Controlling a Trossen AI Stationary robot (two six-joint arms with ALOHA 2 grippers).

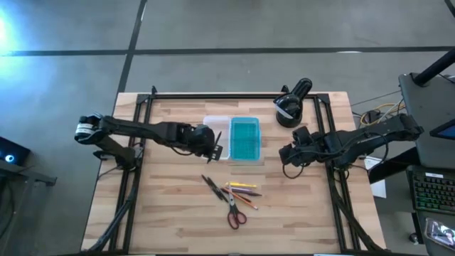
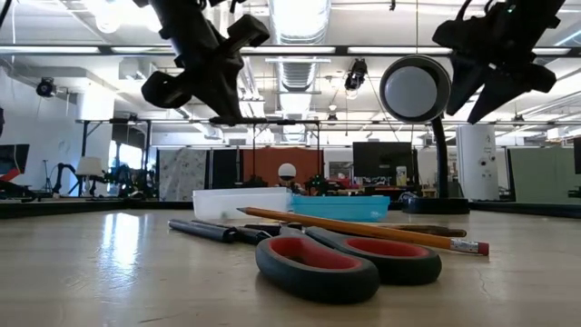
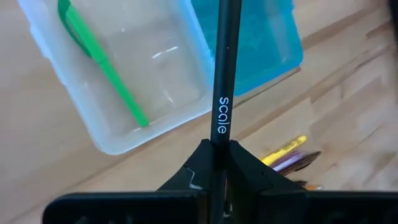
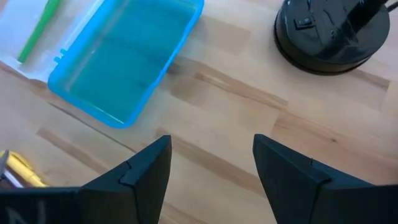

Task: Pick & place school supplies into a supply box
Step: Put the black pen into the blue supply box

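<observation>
Bare wood between the supply box (image 1: 234, 139) and the scissors (image 1: 235, 214) pile — easy pass. Black lamp (image 1: 290, 108) crowds the box's far-right corner — tighter.

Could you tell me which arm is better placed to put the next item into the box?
Left. Its pincer already grips a black pen above the clear tray. The right pincer is open and empty beside the teal half.

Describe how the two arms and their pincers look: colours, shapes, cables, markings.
Both arms are dark, slim and jointed, each running from a table edge toward the middle. The left arm has a pale band near its base; cables trail beside the right arm. The left pincer has matte black fingers that taper to a narrow tip. The right pincer has two broad, wedge-shaped black fingers. No markings show on either.
</observation>
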